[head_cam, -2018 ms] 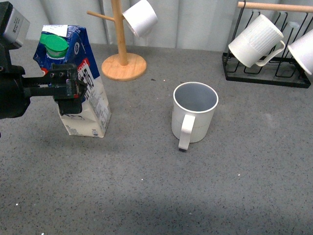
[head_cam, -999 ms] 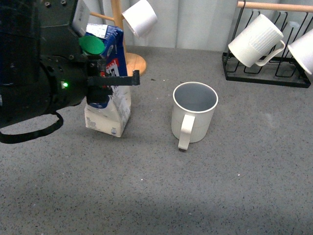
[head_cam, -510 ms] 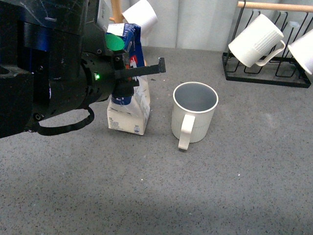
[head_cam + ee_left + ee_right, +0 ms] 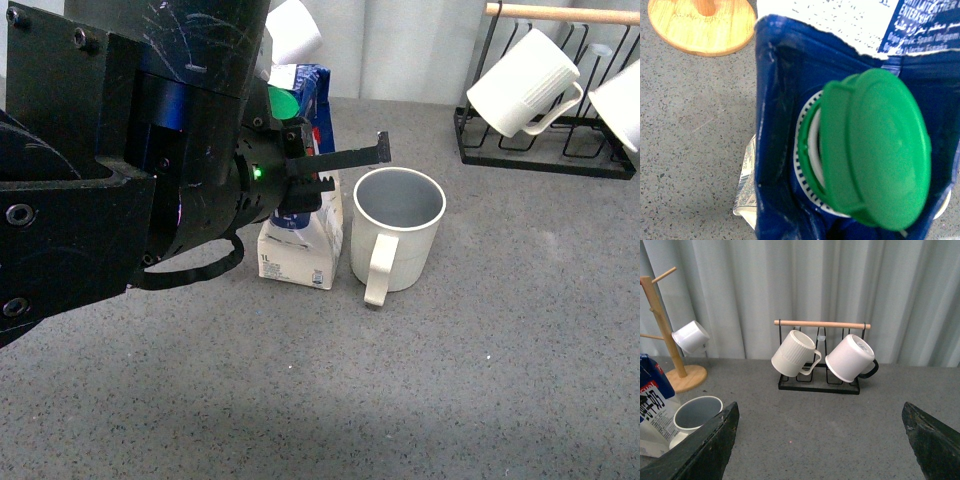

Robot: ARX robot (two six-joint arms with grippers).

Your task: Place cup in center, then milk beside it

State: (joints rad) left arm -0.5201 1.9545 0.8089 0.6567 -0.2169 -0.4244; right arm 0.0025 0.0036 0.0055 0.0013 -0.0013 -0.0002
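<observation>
Since two seconds ago the milk (image 4: pixel 300 245) has travelled right with the left gripper (image 4: pixel 325 170), from well left of the cup (image 4: pixel 397 228) to just beside it. Right gripper (image 4: pixel 820 440) hangs well back from the cup, fingers spread wide, empty. Left jaws clamp the milk's upper body; cap (image 4: pixel 875 150) fills the wrist view. Cup upright, handle toward us, looks centred, so we call step one done. Milk nearly placed; we can't tell if its base is down. Remaining: release, back off. Rack (image 4: pixel 545 160) well behind the cup.
</observation>
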